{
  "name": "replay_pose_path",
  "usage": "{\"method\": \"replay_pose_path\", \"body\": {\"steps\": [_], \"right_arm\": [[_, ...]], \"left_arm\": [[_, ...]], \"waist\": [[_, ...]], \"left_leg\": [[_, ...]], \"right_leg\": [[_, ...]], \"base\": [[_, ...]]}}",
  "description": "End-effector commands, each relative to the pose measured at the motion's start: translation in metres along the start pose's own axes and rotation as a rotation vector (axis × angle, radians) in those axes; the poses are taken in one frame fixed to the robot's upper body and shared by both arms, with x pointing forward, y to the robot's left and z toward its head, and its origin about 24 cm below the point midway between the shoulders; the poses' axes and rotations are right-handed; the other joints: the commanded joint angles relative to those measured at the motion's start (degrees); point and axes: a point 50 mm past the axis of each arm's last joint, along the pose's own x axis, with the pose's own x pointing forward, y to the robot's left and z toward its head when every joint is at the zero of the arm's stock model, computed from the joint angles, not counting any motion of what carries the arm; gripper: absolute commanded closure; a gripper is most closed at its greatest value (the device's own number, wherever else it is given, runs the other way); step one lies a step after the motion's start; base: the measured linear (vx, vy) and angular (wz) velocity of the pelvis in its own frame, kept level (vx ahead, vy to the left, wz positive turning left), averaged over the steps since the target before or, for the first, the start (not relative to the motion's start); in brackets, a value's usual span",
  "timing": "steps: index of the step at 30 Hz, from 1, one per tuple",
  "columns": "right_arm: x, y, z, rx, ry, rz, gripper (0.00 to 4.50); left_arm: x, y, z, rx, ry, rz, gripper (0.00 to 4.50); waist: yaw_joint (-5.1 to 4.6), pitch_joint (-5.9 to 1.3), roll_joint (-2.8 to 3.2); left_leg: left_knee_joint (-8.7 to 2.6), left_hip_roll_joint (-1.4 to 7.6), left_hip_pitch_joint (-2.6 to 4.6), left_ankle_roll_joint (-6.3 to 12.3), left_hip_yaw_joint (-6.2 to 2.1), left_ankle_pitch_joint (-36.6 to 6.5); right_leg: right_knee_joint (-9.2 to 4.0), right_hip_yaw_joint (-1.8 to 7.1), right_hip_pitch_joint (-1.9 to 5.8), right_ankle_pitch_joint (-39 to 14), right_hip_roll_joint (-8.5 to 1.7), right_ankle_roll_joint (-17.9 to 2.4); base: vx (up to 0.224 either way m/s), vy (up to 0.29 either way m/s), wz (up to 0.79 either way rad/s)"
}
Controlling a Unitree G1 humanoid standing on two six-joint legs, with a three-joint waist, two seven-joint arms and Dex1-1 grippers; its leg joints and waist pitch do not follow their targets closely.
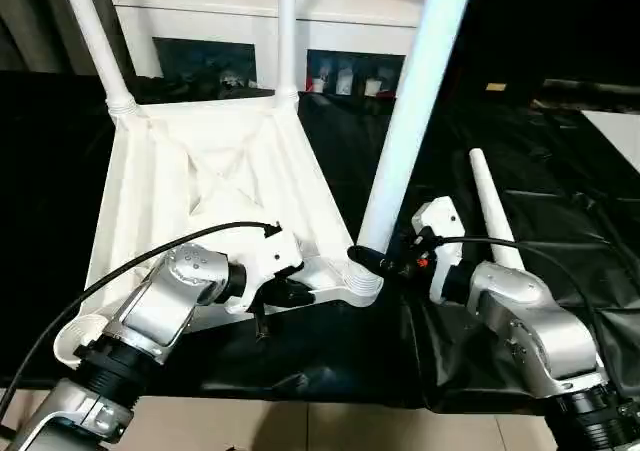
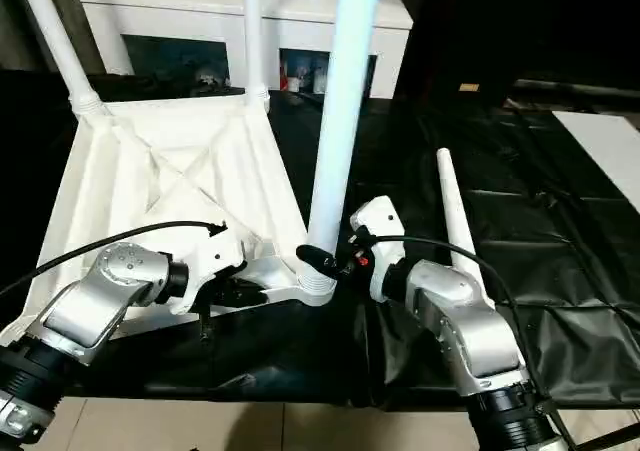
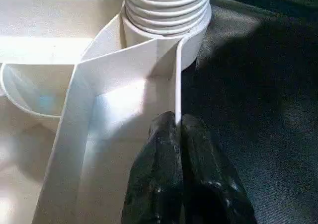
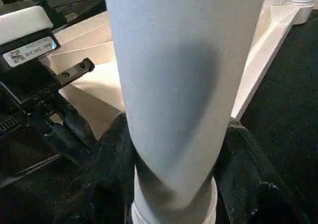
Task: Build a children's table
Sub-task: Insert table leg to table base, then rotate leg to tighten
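The upturned table top [image 1: 205, 186] lies ribbed side up on black sheeting [image 1: 560, 201], with two legs already standing in its far corner sockets: one far left leg [image 1: 95, 36] and one middle leg [image 1: 287, 31].

At the left, the robot's left arm reaches in low across the near edge, forearm angled toward the centre. Its left gripper [image 3: 178, 129] is pinched closed on the thin near rim of the top, just beside the near right corner socket [image 1: 362, 283], one black finger [image 3: 156, 169] on each side of the wall.

In that socket stands a third leg [image 1: 415, 101], tilted and rising out of the picture. The right arm bends in from the right, and its right gripper [image 1: 385, 261] clasps the base of this leg just above the socket, a finger [image 4: 248, 174] on either side of the tube.

Farther right, a fourth leg [image 1: 492, 206] lies loose on the sheeting, beside the right forearm. Behind the table stands a white cabinet [image 1: 265, 16] with small objects, too small to identify, behind its glass doors.
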Motion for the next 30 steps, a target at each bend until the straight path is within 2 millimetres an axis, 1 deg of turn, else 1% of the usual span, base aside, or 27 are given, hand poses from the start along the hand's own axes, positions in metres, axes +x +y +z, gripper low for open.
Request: {"method": "replay_pose_path", "body": {"steps": [1,2,4,6,7,8,9,10,11,12,13,15,16,17,18,19,20,21,22,23,24,25,26,27,28,29,30], "right_arm": [[-0.009,0.001,-0.061,0.132,0.265,-0.057,2.64],[-0.007,-0.004,-0.062,0.127,0.259,-0.117,2.64],[-0.006,-0.006,-0.062,0.123,0.255,-0.14,2.64],[-0.001,-0.015,-0.062,0.131,0.246,-0.258,2.64],[0.0,-0.015,-0.062,0.132,0.246,-0.264,2.64],[0.005,-0.021,-0.064,0.133,0.253,-0.342,2.64],[0.005,-0.021,-0.064,0.133,0.253,-0.342,2.64],[0.012,-0.026,-0.064,0.146,0.257,-0.413,2.64],[0.015,-0.027,-0.065,0.156,0.258,-0.442,2.65],[0.026,-0.03,-0.064,0.192,0.258,-0.506,2.65],[0.033,-0.031,-0.064,0.216,0.256,-0.551,2.65],[0.04,-0.031,-0.063,0.236,0.254,-0.577,2.65],[0.047,-0.03,-0.061,0.256,0.253,-0.607,2.65],[0.051,-0.03,-0.06,0.267,0.251,-0.63,2.65],[0.051,-0.03,-0.06,0.267,0.251,-0.63,2.65],[0.057,-0.029,-0.058,0.291,0.241,-0.646,2.65],[0.062,-0.029,-0.056,0.304,0.238,-0.669,2.65],[0.066,-0.028,-0.054,0.313,0.237,-0.686,2.65],[0.068,-0.028,-0.054,0.314,0.237,-0.689,2.65],[0.072,-0.028,-0.053,0.323,0.237,-0.709,2.65],[0.072,-0.028,-0.053,0.331,0.236,-0.719,2.65],[0.072,-0.028,-0.053,0.331,0.236,-0.719,2.65],[0.073,-0.029,-0.054,0.336,0.241,-0.735,2.65],[0.073,-0.03,-0.054,0.336,0.243,-0.748,2.65],[0.074,-0.03,-0.055,0.335,0.246,-0.754,2.65],[0.074,-0.031,-0.055,0.335,0.245,-0.762,2.65],[0.074,-0.031,-0.054,0.34,0.239,-0.764,2.65]], "left_arm": [[-0.01,0.007,-0.007,-0.024,0.024,0.056,4.5],[-0.013,0.008,-0.01,-0.041,0.02,0.065,4.5],[-0.014,0.009,-0.011,-0.049,0.017,0.071,4.5],[-0.015,0.019,-0.01,-0.084,0.01,0.152,4.5],[-0.015,0.02,-0.01,-0.086,0.01,0.158,4.5],[-0.011,0.026,-0.006,-0.111,-0.003,0.215,4.5],[-0.011,0.026,-0.006,-0.111,-0.003,0.215,4.5],[-0.005,0.029,-0.002,-0.131,-0.009,0.255,4.5],[-0.002,0.029,0.001,-0.139,-0.012,0.269,4.5],[0.008,0.03,0.007,-0.169,-0.021,0.298,4.5],[0.015,0.031,0.012,-0.194,-0.029,0.325,4.5],[0.021,0.031,0.017,-0.21,-0.034,0.353,4.5],[0.029,0.032,0.025,-0.227,-0.047,0.382,4.5],[0.034,0.031,0.031,-0.239,-0.064,0.396,4.5],[0.034,0.031,0.031,-0.239,-0.064,0.396,4.5],[0.041,0.028,0.041,-0.256,-0.099,0.396,4.5],[0.049,0.025,0.053,-0.268,-0.137,0.395,4.5],[0.056,0.021,0.064,-0.278,-0.169,0.392,4.5],[0.059,0.019,0.068,-0.279,-0.181,0.388,4.5],[0.064,0.016,0.076,-0.285,-0.201,0.39,4.5],[0.066,0.016,0.078,-0.286,-0.208,0.392,4.5],[0.066,0.016,0.078,-0.286,-0.208,0.392,4.5],[0.068,0.015,0.083,-0.299,-0.232,0.406,4.5],[0.07,0.014,0.086,-0.314,-0.248,0.414,4.5],[0.071,0.013,0.089,-0.323,-0.254,0.421,4.5],[0.072,0.014,0.09,-0.327,-0.251,0.435,4.5],[0.073,0.014,0.09,-0.328,-0.245,0.443,4.5]], "waist": [[0.02,-1.23,0.74],[-0.04,-1.23,0.82],[-0.23,-1.27,0.68],[-0.65,-1.2,0.75],[-0.89,-1.11,0.78],[-1.22,-1.2,0.9],[-1.31,-1.23,0.94],[-1.4,-1.19,0.9],[-1.77,-1.06,0.98],[-1.97,-1.07,1.09],[-2.15,-1.12,1.06],[-2.44,-1.03,1.07],[-2.66,-1.06,0.95],[-2.83,-1.07,0.95],[-2.8,-1.27,0.98],[-2.68,-1.34,0.78],[-2.78,-1.45,0.85],[-2.64,-1.73,0.86],[-2.63,-1.84,0.87],[-2.57,-1.91,0.49],[-2.52,-1.99,0.61],[-2.55,-2.08,0.5],[-2.52,-2.22,0.18],[-2.31,-2.19,0.01],[-2.19,-2.21,0.03],[-2.01,-2.37,-0.09],[-2.01,-2.37,-0.09]], "left_leg": [[-5.41,3.64,0.7,-2.87,-1.89,-22.7],[-5.42,3.62,0.8,-2.99,-1.92,-23.3],[-5.48,3.5,0.79,-3.06,-1.95,-23.5],[-5.74,3.39,0.61,-3.49,-2.13,-23.7],[-5.82,3.33,0.49,-3.78,-2.19,-24.2],[-5.87,3.4,0.77,-4.53,-2.38,-25.7],[-5.85,3.39,0.82,-4.73,-2.45,-26.0],[-5.94,3.4,0.78,-4.8,-2.51,-26.3],[-6.0,3.31,0.69,-5.29,-2.6,-27.5],[-6.05,3.29,0.67,-5.64,-2.76,-28.5],[-5.95,3.15,0.84,-5.85,-2.95,-29.5],[-5.83,3.11,1.26,-5.82,-2.92,-30.8],[-5.77,3.09,1.19,-5.55,-2.92,-31.1],[-5.69,3.1,1.35,-5.34,-2.84,-31.2],[-5.61,3.05,1.4,-5.08,-2.75,-30.7],[-5.72,3.13,1.24,-4.8,-2.73,-29.8],[-5.83,3.19,0.77,-4.7,-2.61,-28.1],[-5.89,3.31,0.65,-4.6,-2.44,-25.1],[-5.75,3.26,0.77,-4.43,-2.19,-23.9],[-5.68,3.23,0.48,-3.69,-2.0,-21.9],[-5.62,3.17,0.48,-3.32,-1.84,-21.1],[-5.52,3.19,0.55,-3.03,-1.71,-20.7],[-5.36,3.17,0.53,-2.24,-1.55,-19.3],[-5.22,3.11,0.56,-1.63,-1.37,-18.7],[-5.14,3.07,0.5,-1.5,-1.31,-18.3],[-4.99,2.98,0.19,-1.04,-1.22,-16.0],[-4.99,2.98,0.19,-1.04,-1.22,-16.0]], "right_leg": [[-6.01,3.16,0.08,-19.5,-5.05,-9.2],[-6.1,3.21,0.01,-20.3,-5.1,-9.0],[-6.23,3.18,0.04,-21.1,-5.11,-8.9],[-6.25,2.98,0.11,-21.8,-5.08,-8.7],[-6.29,2.9,0.09,-22.6,-5.02,-8.6],[-6.39,2.83,-0.06,-23.6,-5.01,-8.2],[-6.38,2.81,-0.1,-23.6,-5.06,-8.3],[-6.42,2.77,-0.06,-23.7,-5.01,-8.2],[-6.42,2.7,-0.23,-24.5,-4.98,-8.2],[-6.59,2.65,-0.18,-25.9,-5.14,-7.8],[-6.84,2.54,-0.28,-27.5,-5.19,-7.4],[-7.11,2.57,-0.79,-28.5,-5.12,-7.1],[-7.28,2.59,-0.71,-28.1,-5.11,-7.0],[-7.33,2.63,-0.94,-27.4,-5.06,-7.2],[-7.36,2.58,-0.78,-26.0,-4.97,-7.3],[-7.29,2.59,-0.57,-24.6,-4.98,-7.4],[-6.76,2.67,-0.36,-21.2,-5.0,-8.2],[-6.34,2.65,0.01,-16.3,-4.8,-8.9],[-6.29,2.73,-0.05,-13.8,-4.71,-9.5],[-6.13,2.69,0.37,-10.9,-4.79,-10.1],[-6.14,2.58,0.48,-10.2,-4.68,-10.1],[-6.14,2.65,0.42,-9.6,-4.7,-10.2],[-6.12,2.65,0.46,-8.4,-4.61,-10.3],[-6.2,2.67,0.4,-8.9,-4.7,-10.5],[-6.21,2.71,0.41,-9.0,-4.8,-10.6],[-6.11,2.72,0.74,-7.9,-4.76,-10.6],[-6.11,2.72,0.74,-7.9,-4.76,-10.6]], "base": [[0.0,0.0,0.0],[0.0,0.0,0.0],[0.0,0.0,0.0],[0.0,0.0,0.0],[0.0,0.0,0.0],[0.0,0.0,0.0],[0.0,0.0,0.0],[0.0,0.0,0.0],[0.0,0.0,0.0],[0.0,0.0,0.0],[0.0,0.0,0.0],[0.0,0.0,0.0],[0.0,0.0,0.0],[0.0,0.0,0.0],[0.0,0.0,0.0],[0.0,0.0,0.0],[0.0,0.0,0.0],[0.0,0.0,0.0],[0.0,0.0,0.0],[0.0,0.0,0.0],[0.0,0.0,0.0],[0.0,0.0,0.0],[0.0,0.0,0.0],[0.0,0.0,0.0],[0.0,0.0,0.0],[0.0,0.0,0.0],[0.0,0.0,0.0]]}}
